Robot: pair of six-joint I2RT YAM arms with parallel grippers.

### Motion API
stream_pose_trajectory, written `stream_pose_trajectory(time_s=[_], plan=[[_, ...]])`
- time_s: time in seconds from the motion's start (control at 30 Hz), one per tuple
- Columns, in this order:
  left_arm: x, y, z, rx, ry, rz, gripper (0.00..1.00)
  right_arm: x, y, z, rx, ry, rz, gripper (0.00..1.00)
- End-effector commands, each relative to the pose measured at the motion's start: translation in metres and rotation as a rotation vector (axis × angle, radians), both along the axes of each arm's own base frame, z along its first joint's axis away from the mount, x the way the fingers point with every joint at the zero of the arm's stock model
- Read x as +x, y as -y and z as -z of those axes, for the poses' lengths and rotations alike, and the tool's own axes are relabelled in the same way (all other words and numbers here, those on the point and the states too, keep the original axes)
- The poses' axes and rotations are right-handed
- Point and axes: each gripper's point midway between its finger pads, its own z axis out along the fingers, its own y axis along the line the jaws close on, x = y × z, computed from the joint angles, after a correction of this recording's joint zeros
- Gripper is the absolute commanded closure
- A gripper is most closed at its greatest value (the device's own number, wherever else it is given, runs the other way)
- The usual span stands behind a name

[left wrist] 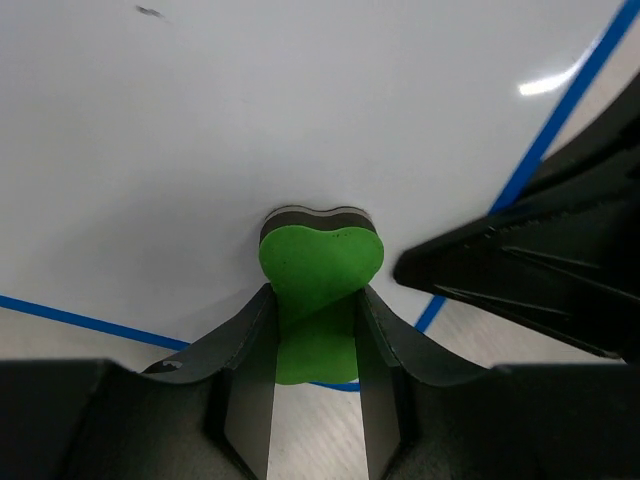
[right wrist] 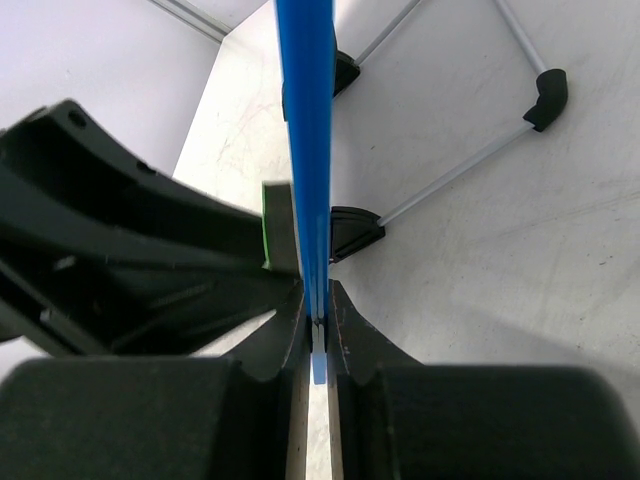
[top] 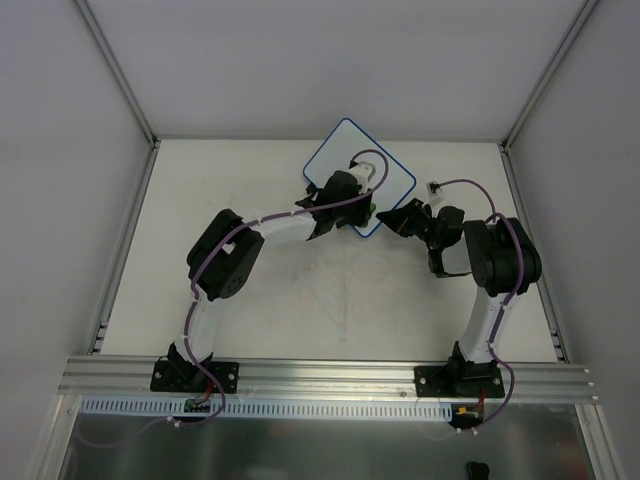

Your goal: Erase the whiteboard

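The whiteboard (top: 345,150) is white with a thin blue rim and stands at the back middle of the table. My left gripper (left wrist: 315,300) is shut on the green eraser (left wrist: 320,275), whose dark felt face presses against the board's white face (left wrist: 300,110). A small dark mark (left wrist: 150,12) shows at the board's top left. My right gripper (right wrist: 316,305) is shut on the board's blue edge (right wrist: 307,120), seen edge-on. In the top view the left gripper (top: 352,203) is at the board's near edge and the right gripper (top: 385,222) is at its near right corner.
Black feet on thin metal legs (right wrist: 350,230) stick out behind the board. The small white and black wrist camera of my right arm is to the right of the board. Metal frame rails (top: 120,250) border the table.
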Motion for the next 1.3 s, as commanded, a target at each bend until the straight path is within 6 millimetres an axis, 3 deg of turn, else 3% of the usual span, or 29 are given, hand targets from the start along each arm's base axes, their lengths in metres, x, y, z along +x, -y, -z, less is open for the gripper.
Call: stream_pose_trajectory(time_s=[0.0, 0.13, 0.27, 0.5, 0.53, 0.6, 0.63, 0.77, 0.87, 1.0, 1.27], plan=[[-0.039, 0.009, 0.013, 0.076, -0.069, 0.127, 1.0, 0.003, -0.009, -0.062, 0.038, 0.278, -0.045, 1.0], [-0.05, 0.0, 0.035, 0.122, -0.144, 0.1, 1.0, 0.003, -0.009, -0.063, 0.04, 0.28, -0.045, 1.0], [-0.045, -0.012, 0.036, 0.148, -0.137, 0.026, 1.0, 0.003, -0.009, -0.063, 0.039, 0.281, -0.045, 1.0], [0.001, -0.011, 0.021, 0.099, -0.099, -0.042, 1.0, 0.002, -0.009, -0.063, 0.039, 0.281, -0.045, 1.0], [0.015, -0.007, 0.007, 0.066, -0.078, -0.045, 1.0, 0.002, -0.009, -0.062, 0.038, 0.28, -0.045, 1.0], [0.026, -0.004, 0.004, 0.053, -0.073, -0.035, 1.0, 0.002, -0.009, -0.061, 0.038, 0.276, -0.045, 1.0], [0.036, 0.001, -0.012, 0.03, -0.043, -0.036, 1.0, 0.002, -0.009, -0.062, 0.038, 0.278, -0.047, 1.0], [0.063, -0.003, -0.04, 0.009, 0.027, -0.067, 1.0, 0.002, -0.009, -0.063, 0.037, 0.283, -0.047, 1.0], [0.075, -0.006, -0.046, -0.009, 0.025, -0.071, 1.0, 0.001, -0.01, -0.062, 0.036, 0.28, -0.05, 1.0], [0.088, -0.011, -0.039, -0.05, -0.017, -0.073, 1.0, 0.001, -0.009, -0.063, 0.034, 0.285, -0.05, 1.0], [0.122, -0.043, -0.051, -0.075, 0.008, -0.154, 1.0, 0.0, -0.009, -0.063, 0.034, 0.284, -0.051, 1.0]])
